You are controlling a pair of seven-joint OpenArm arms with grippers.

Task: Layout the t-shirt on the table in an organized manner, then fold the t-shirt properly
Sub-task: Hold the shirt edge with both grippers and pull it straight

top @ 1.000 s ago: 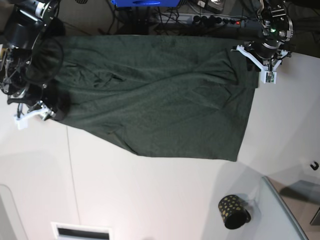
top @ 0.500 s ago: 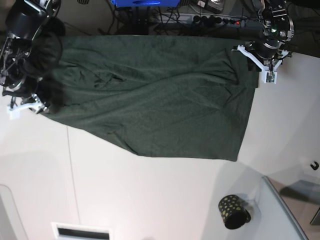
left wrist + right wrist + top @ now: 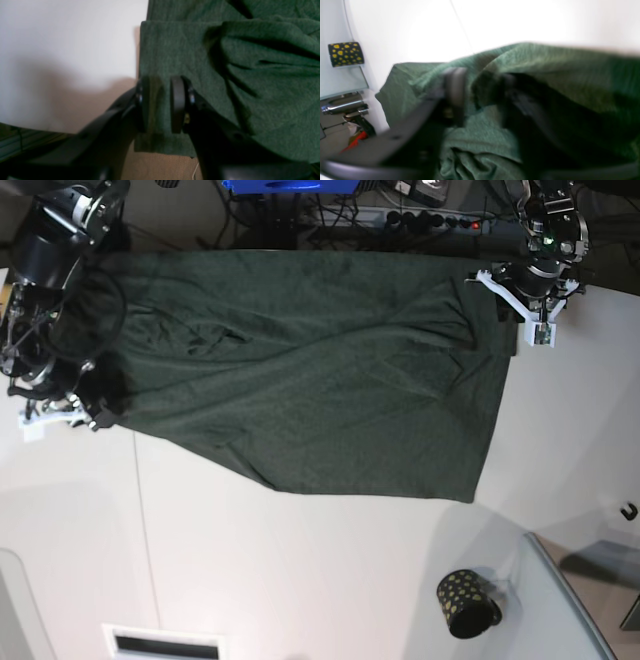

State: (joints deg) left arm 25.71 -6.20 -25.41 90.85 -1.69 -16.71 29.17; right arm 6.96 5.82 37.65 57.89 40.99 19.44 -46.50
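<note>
The dark green t-shirt [image 3: 300, 370] lies spread and creased across the back half of the white table [image 3: 300, 560]. At the shirt's far right edge, my left gripper [image 3: 515, 300] is part open over it. The left wrist view shows that gripper [image 3: 160, 105] with a strip of t-shirt [image 3: 250, 75] hem beneath its pads, beside bare table [image 3: 62, 37]. My right gripper [image 3: 100, 412] is at the shirt's lower left corner. The right wrist view is blurred, and there the gripper [image 3: 482, 97] has bunched t-shirt [image 3: 545, 65] between its fingers, with table [image 3: 520, 20] beyond.
A small black cup with gold dots [image 3: 467, 603] stands near the front right; it also shows as the cup [image 3: 345, 54] in the right wrist view. A grey panel [image 3: 575, 610] sits beside it. Cables and a power strip [image 3: 420, 220] run behind the table. A white slot [image 3: 165, 642] is at the front left.
My right gripper swung left, then came back a little right and down, dragging the shirt's left corner with it, and its jaws narrowed on the cloth. The left arm has not moved.
</note>
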